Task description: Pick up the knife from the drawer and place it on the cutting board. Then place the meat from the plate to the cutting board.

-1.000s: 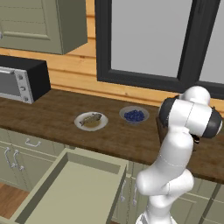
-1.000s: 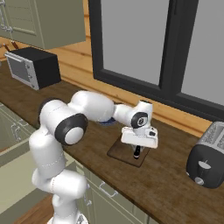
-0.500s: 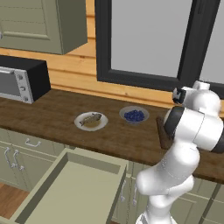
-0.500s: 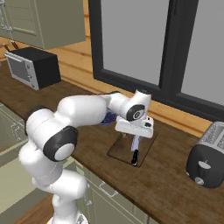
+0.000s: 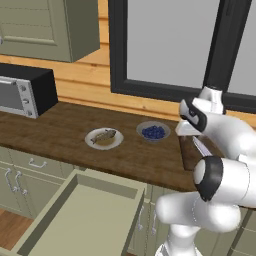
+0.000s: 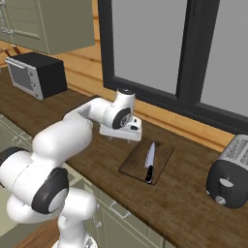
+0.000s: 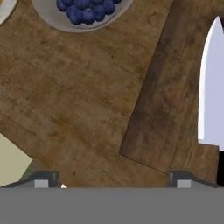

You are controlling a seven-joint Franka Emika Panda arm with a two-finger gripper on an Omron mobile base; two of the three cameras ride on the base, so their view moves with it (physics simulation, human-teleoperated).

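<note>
Pincer (image 7: 111, 181) empty; slim knife (image 6: 149, 162) flat on board (image 6: 133, 162).

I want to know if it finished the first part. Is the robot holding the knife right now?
No, the knife lies flat on the cutting board, and the gripper is off to the side, holding nothing.

Black microwave (image 5: 22, 92) parked at the far left of the wooden countertop (image 5: 60, 135), against the plank wall. Grey bowl of blue berries (image 5: 153, 132) sitting mid-counter, below the big dark-framed window (image 5: 170, 45). Over on the right end, dark toaster (image 6: 228, 177). Green upper cabinet (image 5: 47, 27) hanging above the microwave, green cabinet doors (image 5: 15, 185) under the counter.
</note>
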